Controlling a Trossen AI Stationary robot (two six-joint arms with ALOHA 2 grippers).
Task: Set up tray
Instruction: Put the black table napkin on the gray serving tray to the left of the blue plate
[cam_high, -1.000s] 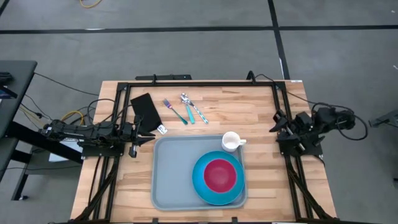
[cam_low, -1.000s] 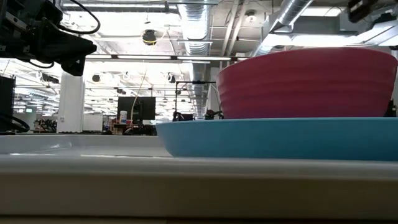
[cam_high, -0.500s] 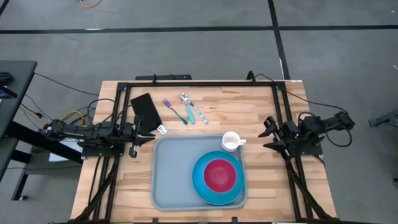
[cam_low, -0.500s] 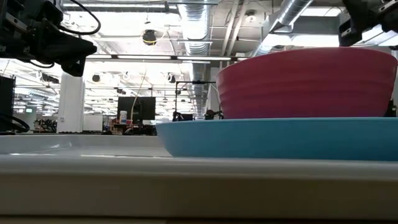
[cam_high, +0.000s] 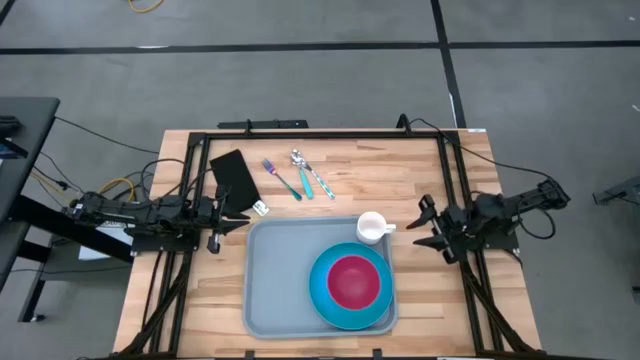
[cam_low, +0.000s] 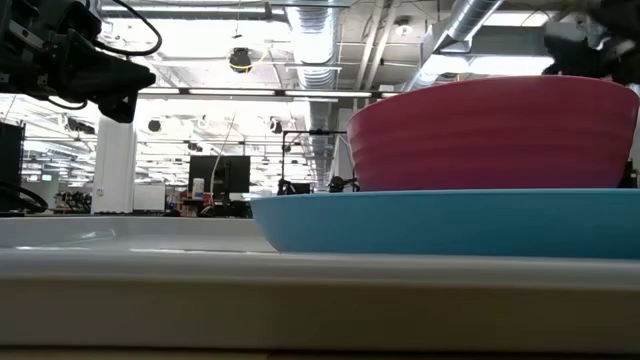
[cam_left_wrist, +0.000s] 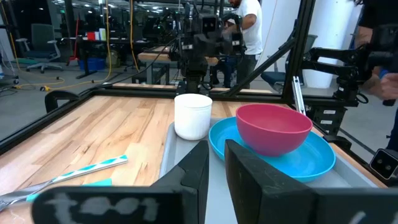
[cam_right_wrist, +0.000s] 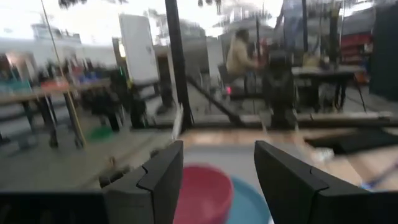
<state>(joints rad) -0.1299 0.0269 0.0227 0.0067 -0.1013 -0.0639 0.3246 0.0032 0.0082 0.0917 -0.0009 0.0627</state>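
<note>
The grey-blue tray (cam_high: 280, 285) lies flat near the table's near edge. A blue plate (cam_high: 322, 298) rests on its right part, and a pink bowl (cam_high: 351, 280) stands on the plate. A white cup (cam_high: 371, 228) stands upright at the tray's far right corner. My left gripper (cam_high: 238, 218) hovers shut off the tray's far left corner; the left wrist view shows only a narrow slit between its fingers (cam_left_wrist: 215, 163). My right gripper (cam_high: 422, 224) is open, right of the cup and apart from it. In its wrist view (cam_right_wrist: 217, 158) the bowl (cam_right_wrist: 200, 193) lies ahead.
A black napkin (cam_high: 235, 177), a fork (cam_high: 282, 180) and two spoons (cam_high: 300, 172) (cam_high: 319, 182) lie on the wood beyond the tray. A small white item (cam_high: 261, 208) sits by the left gripper. A black frame (cam_high: 320, 133) runs round the table. People show in the room behind.
My right arm has swung from the table's right edge toward the left, bringing its gripper closer to the white cup. In the low view it has come in at the upper right above the bowl. The left arm and all the objects have stayed put.
</note>
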